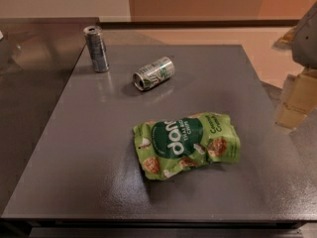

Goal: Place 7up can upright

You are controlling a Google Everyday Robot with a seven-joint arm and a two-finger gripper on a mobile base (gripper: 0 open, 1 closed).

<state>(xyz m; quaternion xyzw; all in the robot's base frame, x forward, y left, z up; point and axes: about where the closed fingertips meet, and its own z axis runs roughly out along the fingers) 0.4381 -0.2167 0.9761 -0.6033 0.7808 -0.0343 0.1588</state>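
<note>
7up can (154,73): lies on its side on the far half of the grey table (84,172), long axis running from near-left to far-right, one shiny round end turned toward the near-left
Neighbours: a slim dark can (97,48) stands upright to its far left, near but not touching; a green chip bag (187,145) lies flat closer to the camera, well apart
Gripper (298,99): at the right edge of the view, beyond the table's right side and well apart from the can; only partly in frame, but it is spread wide open
Task state: the can is not yet upright and nothing holds it
Handling: probably light, thin-walled metal with a smooth, slippery round side; free to roll at a nudge and likely to dent under a hard squeeze; full or empty cannot be told
Where to take hold: across the middle of the cylinder, one contact on each side of the round wall, squarely over the axis, then tip it onto its base
Risk: an off-centre touch could roll it toward the slim dark can
</note>
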